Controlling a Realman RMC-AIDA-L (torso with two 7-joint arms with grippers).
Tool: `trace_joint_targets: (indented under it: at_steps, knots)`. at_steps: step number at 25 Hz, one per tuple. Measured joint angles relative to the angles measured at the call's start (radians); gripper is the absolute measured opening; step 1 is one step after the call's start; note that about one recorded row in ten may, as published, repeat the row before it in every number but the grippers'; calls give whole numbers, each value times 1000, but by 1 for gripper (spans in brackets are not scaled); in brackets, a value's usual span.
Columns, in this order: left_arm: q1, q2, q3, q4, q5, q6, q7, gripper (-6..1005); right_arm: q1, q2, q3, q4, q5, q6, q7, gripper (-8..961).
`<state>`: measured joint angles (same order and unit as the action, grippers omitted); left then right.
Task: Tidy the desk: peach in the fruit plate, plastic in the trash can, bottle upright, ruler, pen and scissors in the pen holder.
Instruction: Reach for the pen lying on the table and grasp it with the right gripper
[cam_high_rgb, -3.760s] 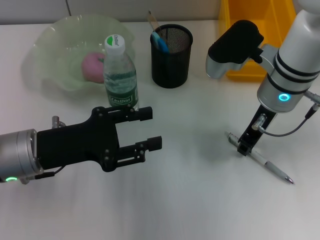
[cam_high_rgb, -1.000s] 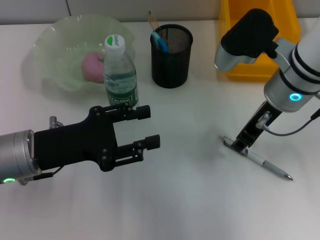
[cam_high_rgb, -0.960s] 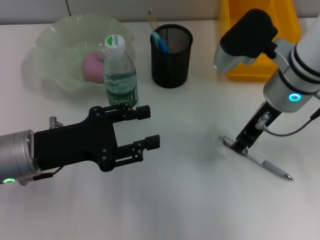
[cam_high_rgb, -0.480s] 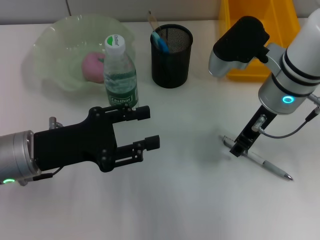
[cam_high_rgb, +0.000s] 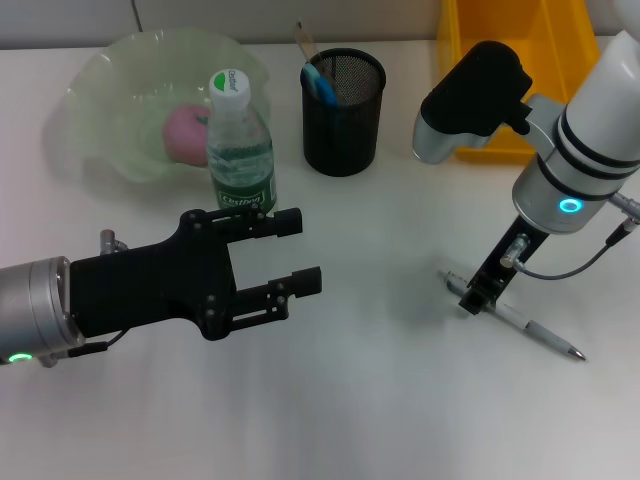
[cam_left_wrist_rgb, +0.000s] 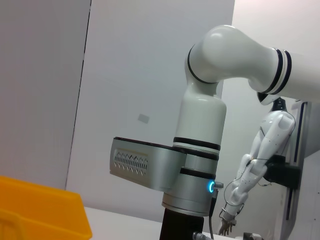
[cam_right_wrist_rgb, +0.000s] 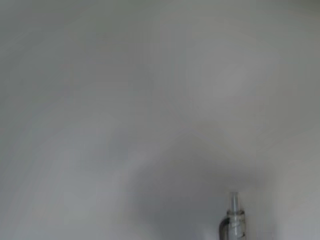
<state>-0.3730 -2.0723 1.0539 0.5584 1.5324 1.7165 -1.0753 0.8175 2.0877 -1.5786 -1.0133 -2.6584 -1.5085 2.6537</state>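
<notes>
Pen (cam_high_rgb: 520, 322) lies flat on the white desk (cam_high_rgb: 380, 400), right side, bare surface all around it, well clear of the near edge. Right gripper (cam_high_rgb: 478, 296) tip sits on the pen's upper-left end, likely touching; cannot tell whether its jaws are closed on it. Left gripper (cam_high_rgb: 298, 254) hovers mid-left, jaws apart, empty, just in front of the upright bottle (cam_high_rgb: 240, 145). Pen holder (cam_high_rgb: 343, 112) behind; peach (cam_high_rgb: 184, 134) in fruit plate (cam_high_rgb: 105, 100).
</notes>
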Motion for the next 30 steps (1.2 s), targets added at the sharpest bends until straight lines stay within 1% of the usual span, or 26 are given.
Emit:
trace_joint_targets:
  at_steps: [30]
  knots:
    - [0,2,-5,0,0,-6,12,631,-1,1,-4,1,6,28,0,412]
